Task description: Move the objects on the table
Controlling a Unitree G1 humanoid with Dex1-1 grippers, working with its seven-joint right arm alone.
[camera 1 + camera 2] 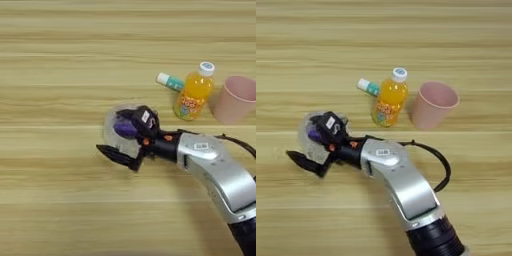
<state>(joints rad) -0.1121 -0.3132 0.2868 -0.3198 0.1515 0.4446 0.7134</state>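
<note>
— Four things on my table point(60, 60), as I count them: a tape roll point(120, 131), a juice bottle point(194, 92), a pink cup point(432, 104) and a small tube point(170, 81).

— Where's your arm?

— My silver forearm point(401, 187) comes in from the lower right and reaches left. The gripper point(122, 135) is above the tape roll, which lies flat left of the middle.

— And the fingers?

— Spread wide, I'd say. One black finger point(142, 120) lies over the top of the roll, across its purple core; the other point(115, 155) points left along the near edge of the roll, well above the wood. The roll sits on the table below them. I can't tell whether either is pressing on it.

— The rest?

— Grouped up and to the right, well apart from the roll. The bottle stands upright, white cap on top. The tube lies just beside it on its left, behind the neck. The cup stands upright just to the bottle's right, mouth open upward.
</note>
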